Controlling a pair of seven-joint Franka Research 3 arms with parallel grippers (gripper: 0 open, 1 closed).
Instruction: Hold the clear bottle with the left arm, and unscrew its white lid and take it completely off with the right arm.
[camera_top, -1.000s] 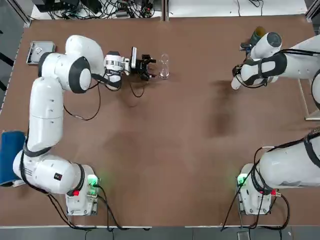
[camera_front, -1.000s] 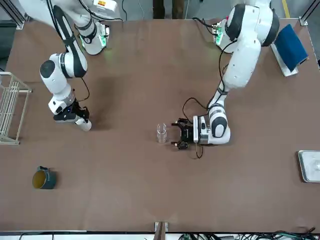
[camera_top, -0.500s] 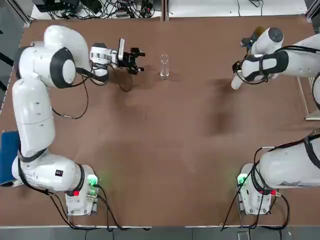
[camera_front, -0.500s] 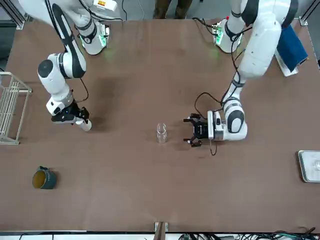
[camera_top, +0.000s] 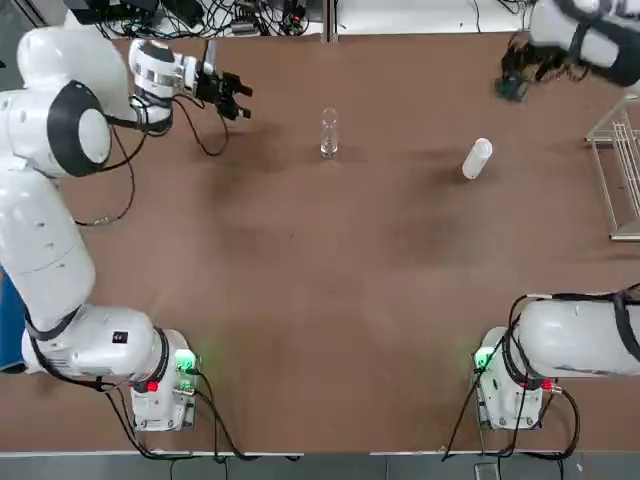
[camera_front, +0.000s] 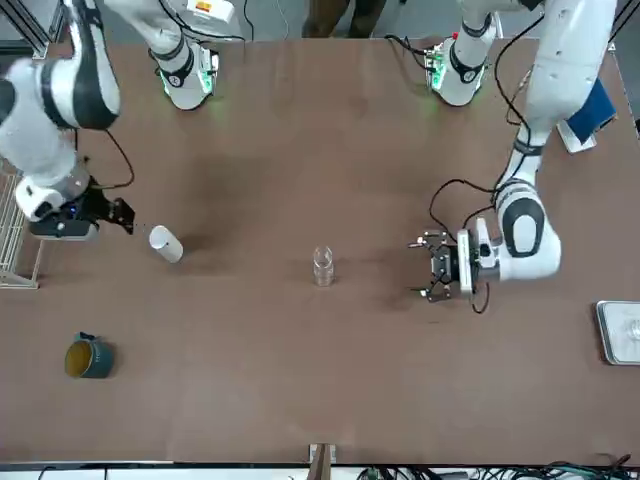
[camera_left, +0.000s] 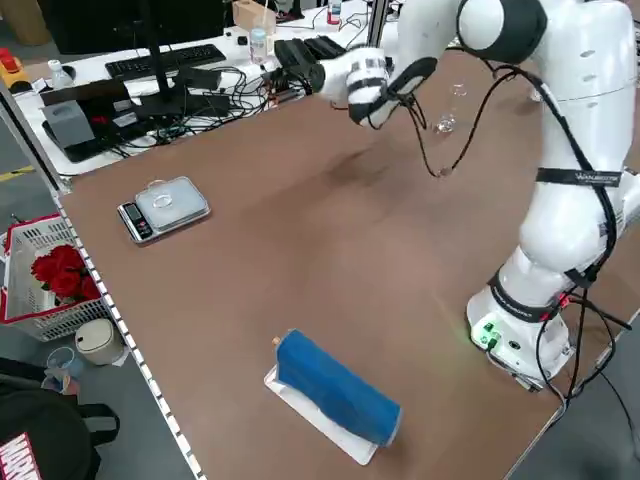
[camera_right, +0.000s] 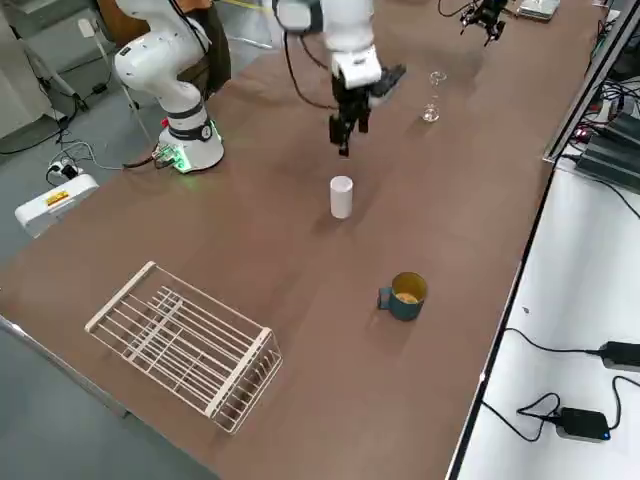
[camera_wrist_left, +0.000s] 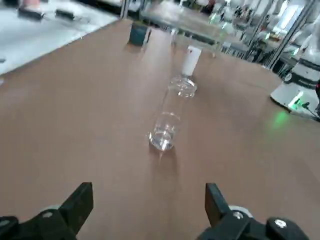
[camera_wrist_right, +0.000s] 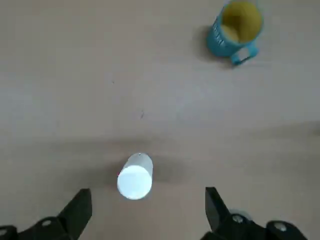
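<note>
Your left gripper (camera_wrist_left: 147, 212) has its fingers spread wide and holds nothing; it hangs at the far left of the table (camera_top: 330, 300), well apart from the clear bottle (camera_top: 328, 133); your right gripper (camera_wrist_right: 147, 215) is spread just as wide and equally empty, up above the white lid.

The clear bottle stands upright and uncapped near the far middle of the table, touched by neither arm; you can see straight through it, and it looks empty. The white lid (camera_top: 477, 158) is off and stands alone on the table to the bottle's right, well apart from it; the right gripper hangs above it, not touching.

Beyond the lid, toward the far right corner, you have a teal mug (camera_wrist_right: 236, 28) with something yellowish inside; what it is cannot be told.
</note>
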